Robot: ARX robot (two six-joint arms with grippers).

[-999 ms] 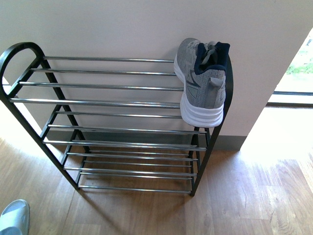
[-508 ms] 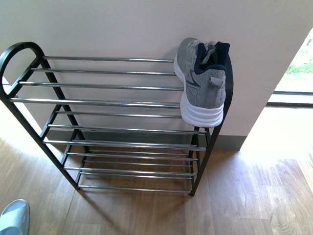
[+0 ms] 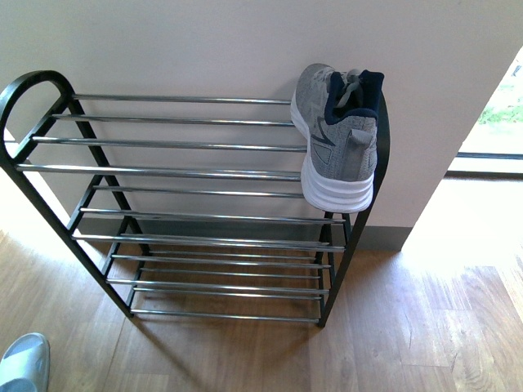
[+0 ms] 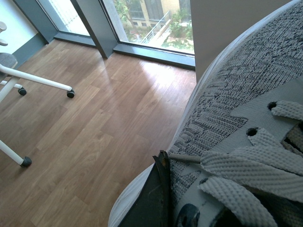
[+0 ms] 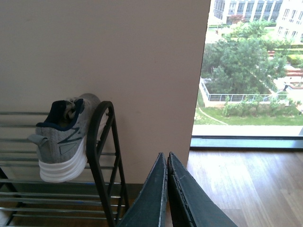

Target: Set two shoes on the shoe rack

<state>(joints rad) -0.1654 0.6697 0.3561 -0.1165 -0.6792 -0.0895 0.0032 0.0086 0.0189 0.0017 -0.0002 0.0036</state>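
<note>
One grey sneaker [image 3: 339, 139] sits at the right end of the shoe rack's [image 3: 176, 171] top shelf, heel and white sole toward me. A second grey sneaker [image 4: 246, 109] fills the left wrist view, laces close to the lens, held over the wooden floor. My left gripper [image 4: 165, 163] is shut on it; only one dark finger [image 4: 154, 194] shows, against the knit side. My right gripper [image 5: 166, 157] is shut and empty, to the right of the rack's black side piece [image 5: 98, 142] and the shelved sneaker [image 5: 61, 137]. A pale blue slide [image 3: 23, 361] lies on the floor at the front left. Neither arm shows in the front view.
The rack stands against a cream wall [image 3: 204, 41]. Floor-length windows [image 5: 251, 71] lie to its right. An office chair's white legs and castors [image 4: 33, 80] stand on the wooden floor [image 4: 94, 118] in the left wrist view.
</note>
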